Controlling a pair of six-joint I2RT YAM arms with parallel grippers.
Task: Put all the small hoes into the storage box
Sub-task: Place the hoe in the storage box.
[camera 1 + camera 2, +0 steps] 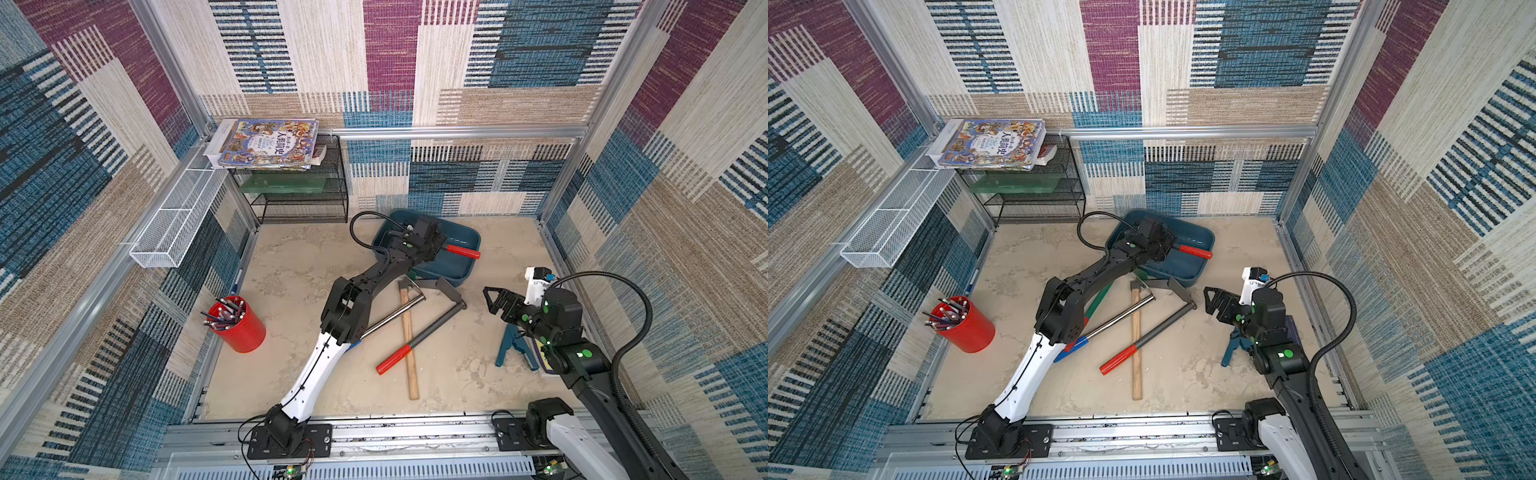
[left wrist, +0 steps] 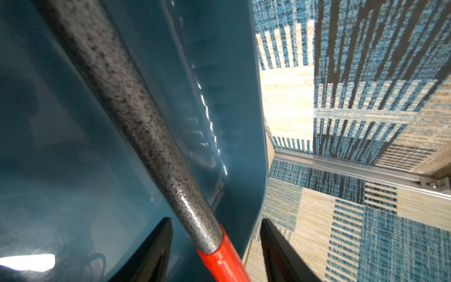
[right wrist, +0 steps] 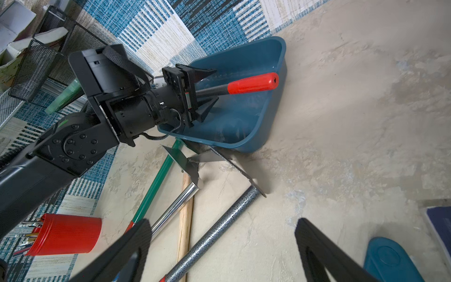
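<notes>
Patchwork carpet in blue, plum and beige lines the walls point(image 1: 374, 62), and the beige tabletop point(image 1: 478, 374) carries a scatter of long-handled tools point(image 1: 409, 332). We find the storage box point(image 1: 453, 268) at the far middle. The small hoe point(image 1: 463, 251) lies in it, with its speckled grey shaft along the box floor and its red grip sticking out over the right rim. Its head is hidden under the wrist, so we cannot say how it sits.

The left gripper point(image 1: 441, 244) hangs over the box with its jaws apart on either side of the shaft. We see a clear gap on each side, and it holds nothing. The hoe's long axis runs left to right, straight out between the jaws. We judge the hoe placed and let go. What remains is lifting the left arm clear without catching the shaft.

The right gripper point(image 1: 489, 300) waits wide and empty, near and right of the box, well apart from the hoe.
</notes>
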